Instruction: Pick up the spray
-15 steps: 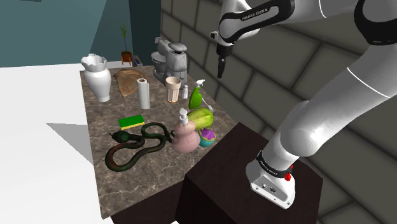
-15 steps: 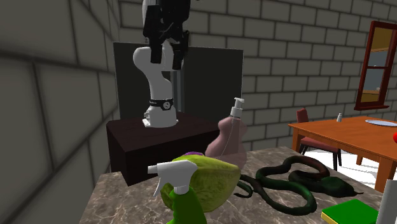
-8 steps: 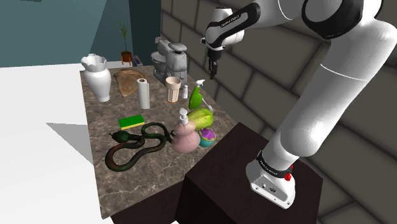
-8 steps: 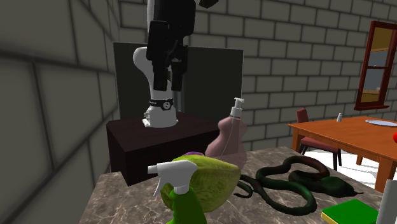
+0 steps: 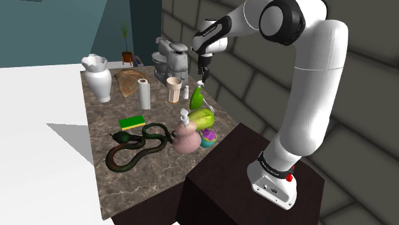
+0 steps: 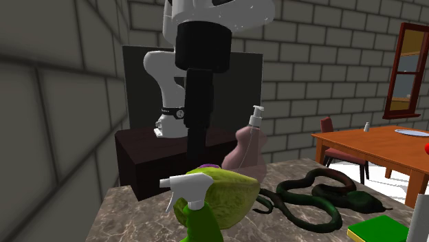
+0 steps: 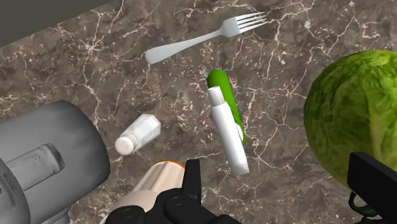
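Where spray (image 7: 227, 124) stands, cabbage (image 7: 347, 114) sits near.

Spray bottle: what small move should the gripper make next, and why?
Probably a small sideways shift, away from the cabbage, to centre the open gripper over the spray bottle before descending: in the wrist view the bottle sits near one finger, not midway.

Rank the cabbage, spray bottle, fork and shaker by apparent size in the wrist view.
Largest: cabbage, partly out of frame.
Next: spray bottle and fork, too close to rank: fork longer, bottle thicker.
Smallest: shaker.
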Robot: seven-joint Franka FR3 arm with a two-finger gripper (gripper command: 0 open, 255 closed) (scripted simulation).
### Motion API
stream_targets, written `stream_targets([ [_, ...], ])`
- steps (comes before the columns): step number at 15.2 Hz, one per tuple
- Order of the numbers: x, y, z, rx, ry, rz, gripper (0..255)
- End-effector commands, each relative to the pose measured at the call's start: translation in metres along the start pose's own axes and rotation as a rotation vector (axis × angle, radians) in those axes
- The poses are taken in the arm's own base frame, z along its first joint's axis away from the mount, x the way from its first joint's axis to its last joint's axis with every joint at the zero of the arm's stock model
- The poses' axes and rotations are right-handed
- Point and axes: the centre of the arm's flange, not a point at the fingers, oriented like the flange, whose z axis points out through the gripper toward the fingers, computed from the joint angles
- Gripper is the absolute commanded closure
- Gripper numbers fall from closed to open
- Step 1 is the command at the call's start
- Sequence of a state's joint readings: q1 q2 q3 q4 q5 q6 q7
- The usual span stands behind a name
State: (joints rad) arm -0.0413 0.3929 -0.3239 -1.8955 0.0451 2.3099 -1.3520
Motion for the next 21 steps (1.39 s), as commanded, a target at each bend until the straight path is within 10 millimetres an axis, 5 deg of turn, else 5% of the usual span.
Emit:
stream_targets([
  [1, 0.008, 0.017, 0.019, 0.001, 0.007, -0.056, 0],
  [11, 0.013, 0.017, 0.061, 0.001, 0.008, -0.063, 0],
  [12, 0.013, 0.017, 0.061, 0.001, 0.008, -0.063, 255],
  [21, 0.013, 0.017, 0.061, 0.001, 0.008, -0.063, 255],
])
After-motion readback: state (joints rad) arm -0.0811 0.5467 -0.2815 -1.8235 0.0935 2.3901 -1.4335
